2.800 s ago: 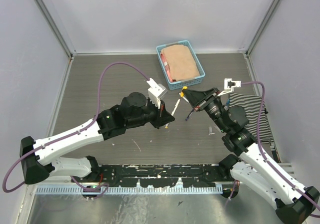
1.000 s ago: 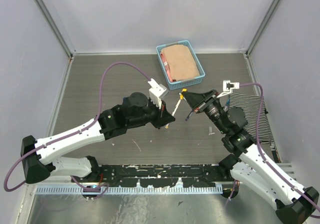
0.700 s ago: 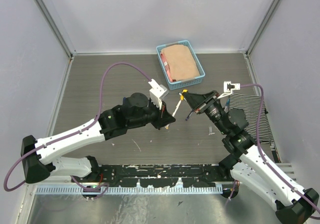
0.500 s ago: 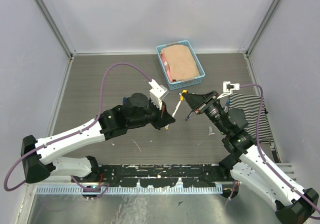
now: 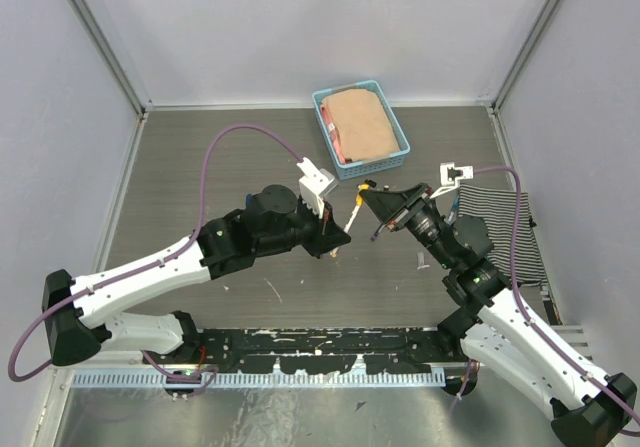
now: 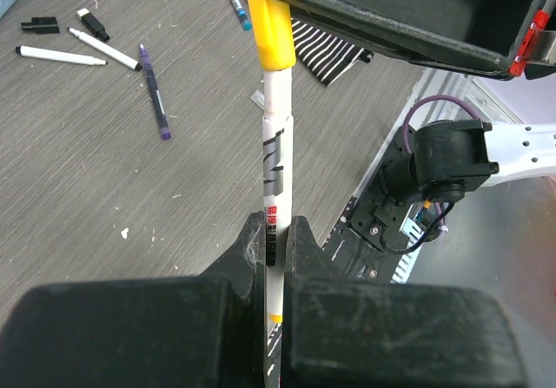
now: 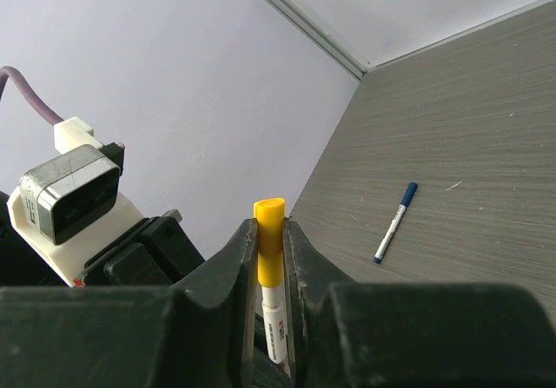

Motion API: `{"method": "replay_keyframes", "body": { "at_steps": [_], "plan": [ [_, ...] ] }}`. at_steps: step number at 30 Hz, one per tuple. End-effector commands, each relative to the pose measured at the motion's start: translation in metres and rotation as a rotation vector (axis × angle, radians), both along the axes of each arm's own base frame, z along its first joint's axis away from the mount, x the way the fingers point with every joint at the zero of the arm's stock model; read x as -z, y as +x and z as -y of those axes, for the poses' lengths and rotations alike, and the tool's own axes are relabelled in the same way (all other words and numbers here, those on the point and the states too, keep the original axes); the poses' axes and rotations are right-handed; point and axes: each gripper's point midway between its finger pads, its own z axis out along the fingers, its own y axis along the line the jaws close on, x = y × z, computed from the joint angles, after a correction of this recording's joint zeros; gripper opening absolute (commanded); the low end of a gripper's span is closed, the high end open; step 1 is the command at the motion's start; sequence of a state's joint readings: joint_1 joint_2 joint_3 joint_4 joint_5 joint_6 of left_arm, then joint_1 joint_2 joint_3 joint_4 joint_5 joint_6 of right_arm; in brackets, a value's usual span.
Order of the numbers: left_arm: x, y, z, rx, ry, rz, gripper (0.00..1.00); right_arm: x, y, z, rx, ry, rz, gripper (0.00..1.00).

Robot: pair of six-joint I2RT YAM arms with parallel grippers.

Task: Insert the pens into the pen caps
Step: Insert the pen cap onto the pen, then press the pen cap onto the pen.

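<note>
The top view showed the white pen only as a thin slanted sliver at centre frame between the two arms. The left wrist view showed the left gripper shut tight on its printed barrel at lower centre, with loose pens lying on the desk at upper left. Only the right wrist view showed the right gripper clamped on the yellow cap at lower centre, the white barrel emerging directly beneath it, and a blue pen on the desk at right.
</note>
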State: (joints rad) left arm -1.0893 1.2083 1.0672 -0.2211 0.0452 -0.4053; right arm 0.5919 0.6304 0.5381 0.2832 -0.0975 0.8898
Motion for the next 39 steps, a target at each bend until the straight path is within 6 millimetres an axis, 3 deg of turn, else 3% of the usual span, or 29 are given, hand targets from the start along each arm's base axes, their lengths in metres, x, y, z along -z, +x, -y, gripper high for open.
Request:
{"method": "replay_keyframes", "body": {
  "at_steps": [1, 6, 16, 21, 28, 33, 39],
  "plan": [
    [-0.033, 0.007, 0.008, -0.016, -0.085, 0.046, 0.0, -0.01, -0.006, 0.001, -0.011, 0.015, 0.035, 0.15],
    [-0.03, 0.007, 0.006, -0.021, -0.079, 0.048, 0.0, -0.011, -0.007, 0.007, 0.014, 0.004, 0.043, 0.36],
    [-0.03, 0.006, 0.004, -0.024, -0.081, 0.045, 0.0, -0.016, -0.005, 0.018, 0.073, -0.035, 0.038, 0.58],
    [-0.029, 0.005, 0.004, -0.015, -0.081, 0.042, 0.0, -0.02, 0.004, 0.023, 0.122, -0.061, -0.028, 0.61],
    [-0.029, 0.004, 0.003, -0.013, -0.084, 0.042, 0.0, -0.038, 0.008, 0.014, 0.093, -0.046, -0.015, 0.63],
    [-0.029, 0.003, 0.001, -0.013, -0.085, 0.044, 0.0, -0.036, 0.014, 0.007, 0.082, -0.061, -0.058, 0.63],
    [-0.028, 0.002, 0.002, -0.01, -0.085, 0.041, 0.0, -0.038, 0.015, -0.003, 0.037, -0.057, -0.058, 0.49]
  ]
}}
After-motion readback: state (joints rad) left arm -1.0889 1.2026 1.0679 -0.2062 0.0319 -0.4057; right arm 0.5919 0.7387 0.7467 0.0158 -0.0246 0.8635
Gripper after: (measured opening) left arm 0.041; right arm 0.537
